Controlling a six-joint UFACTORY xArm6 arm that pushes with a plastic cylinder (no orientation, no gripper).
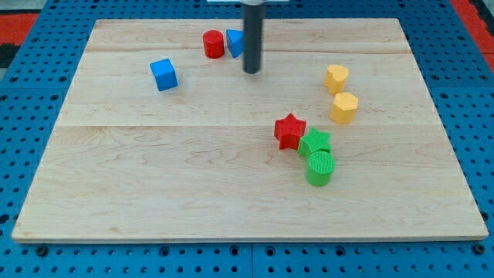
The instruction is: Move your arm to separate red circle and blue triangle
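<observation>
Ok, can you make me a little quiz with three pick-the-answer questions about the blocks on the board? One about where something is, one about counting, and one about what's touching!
1. Where is my tip?
A. Just below and right of the red circle
B. Beside the green blocks
C. At the board's bottom edge

2. How many yellow blocks are there?
A. One
B. Two
C. Four

3. What is the red star doing?
A. Standing alone
B. Sitting on the blue cube
C. Touching the green star

Answers:
1. A: the rod ends near the view's top, next to the red circle and partly hiding the blue triangle.
2. B: one yellow block sits above another yellow block at the view's right.
3. C: their edges meet, with the green circle just below.
</observation>
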